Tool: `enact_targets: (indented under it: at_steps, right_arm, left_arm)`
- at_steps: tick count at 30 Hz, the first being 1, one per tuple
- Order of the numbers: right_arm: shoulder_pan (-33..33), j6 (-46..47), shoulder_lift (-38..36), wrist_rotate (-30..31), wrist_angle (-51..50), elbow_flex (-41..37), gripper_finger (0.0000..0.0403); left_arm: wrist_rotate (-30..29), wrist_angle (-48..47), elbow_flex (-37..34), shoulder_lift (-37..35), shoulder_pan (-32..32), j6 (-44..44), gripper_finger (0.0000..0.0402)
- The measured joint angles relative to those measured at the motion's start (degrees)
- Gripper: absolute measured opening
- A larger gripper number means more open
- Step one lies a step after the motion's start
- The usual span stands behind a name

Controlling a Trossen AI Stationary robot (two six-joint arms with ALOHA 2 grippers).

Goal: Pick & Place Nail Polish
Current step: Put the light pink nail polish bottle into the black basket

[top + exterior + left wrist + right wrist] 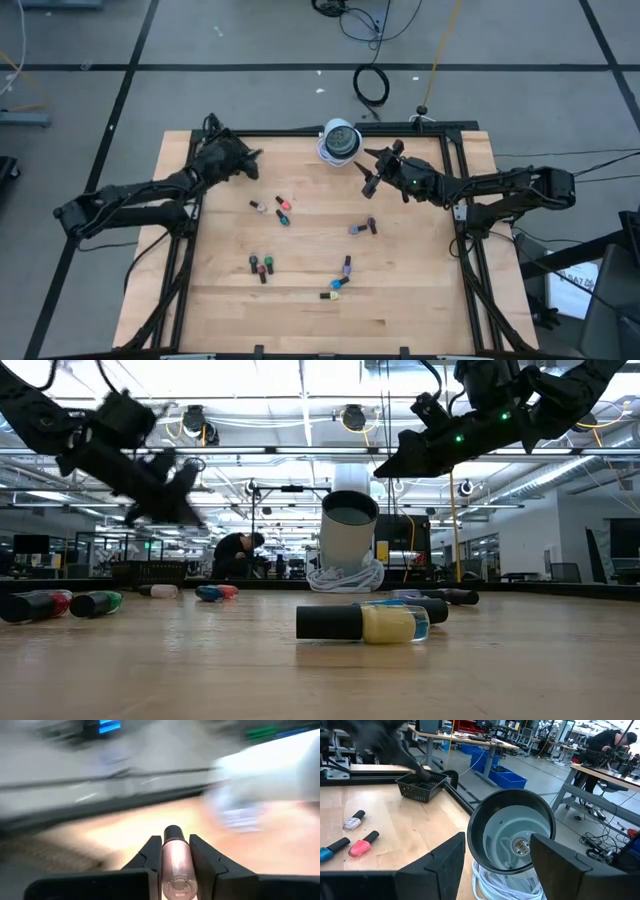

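Left pincer (pixel 172 865) clamps a pale pink nail polish bottle (pixel 175 862), mid-carry above the bench's (pixel 400 300) far-left. Right pincer (pixel 495 865) hangs empty and agape by the white lamp (pixel 512 832). Next, I reckon: find the drop spot.

Pale pink nail polish bottle (pixel 176 865) clamped in the left end effector (pixel 175 851); others (pixel 340 283) lie scattered.

High view overhead, straight down; low view table-level; both share white lamp (pixel 340 141) (pixel 349 542); wrist views close.
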Motion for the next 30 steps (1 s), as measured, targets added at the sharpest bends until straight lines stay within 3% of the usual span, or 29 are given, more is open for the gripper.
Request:
enact_targets:
  at_steps: [7,12,14,16,21,24,27,30]
  right_arm:
    - [0.02,0.00,0.00,0.00,-0.01,0.00,0.0210]
    - [0.01,-0.01,0.00,-0.01,-0.02,0.00,0.0210]
    - [0.01,0.01,0.01,-0.01,-0.01,0.01,0.0210]
    - [0.02,0.02,0.02,-0.02,0.00,0.02,0.0210]
    - [0.02,0.41,0.02,-0.02,0.07,0.02,0.0210]
    - [0.02,0.40,0.02,-0.02,0.27,0.02,0.0210]
    - [0.02,0.34,0.02,-0.02,0.31,0.02,0.0210]
    - [0.02,0.34,0.02,-0.04,0.36,0.02,0.0210]
  left_arm:
    - [35.56,11.99,0.02,-4.52,-1.48,3.66,0.0052]
    - [54.86,20.05,0.02,-4.69,-5.09,0.02,0.0052]
    - [59.79,25.62,0.02,-4.69,-7.90,-0.49,0.0052]
    - [58.16,31.93,0.02,-4.69,-10.37,-1.48,0.0052]
    - [42.57,54.89,0.02,-5.39,-14.04,-7.91,0.0052]
    - [38.49,63.48,0.03,-5.30,-15.82,-9.93,0.0052]
    - [38.43,63.61,0.03,-5.34,-16.64,-10.47,0.0052]
    - [38.62,55.37,0.04,-5.34,-17.25,-7.43,0.0052]
